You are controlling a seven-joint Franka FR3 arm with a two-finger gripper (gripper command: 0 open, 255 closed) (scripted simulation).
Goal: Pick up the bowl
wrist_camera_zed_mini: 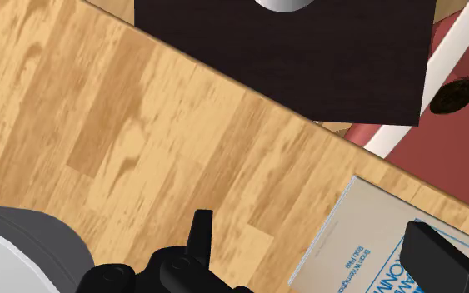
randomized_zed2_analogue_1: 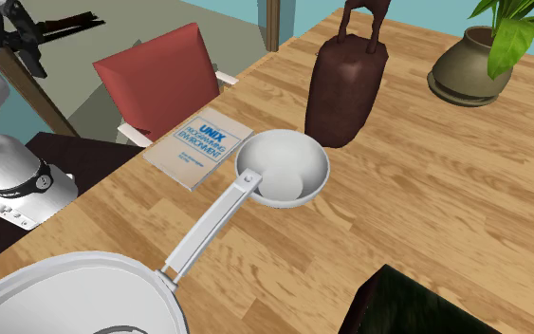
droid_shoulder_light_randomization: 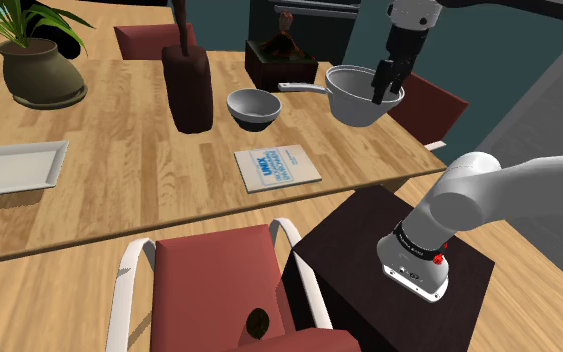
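Black tool (droid_shoulder_light_randomization: 382,88) hangs spread wide above the wooden table (droid_shoulder_light_randomization: 119,160), apart from the grey bowl (droid_shoulder_light_randomization: 254,108).

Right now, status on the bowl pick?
Gripper jaws open, empty, up by the saucepan. Bowl upright on table, untouched. Saucepan handle points at bowl's rim; dark brown vessel close beside it.

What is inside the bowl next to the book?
Nothing that I can see. The bowl looks empty, and its smooth grey inside shows right down to the bottom. In the second exterior view the tip of the saucepan's handle hides a little of its rim.
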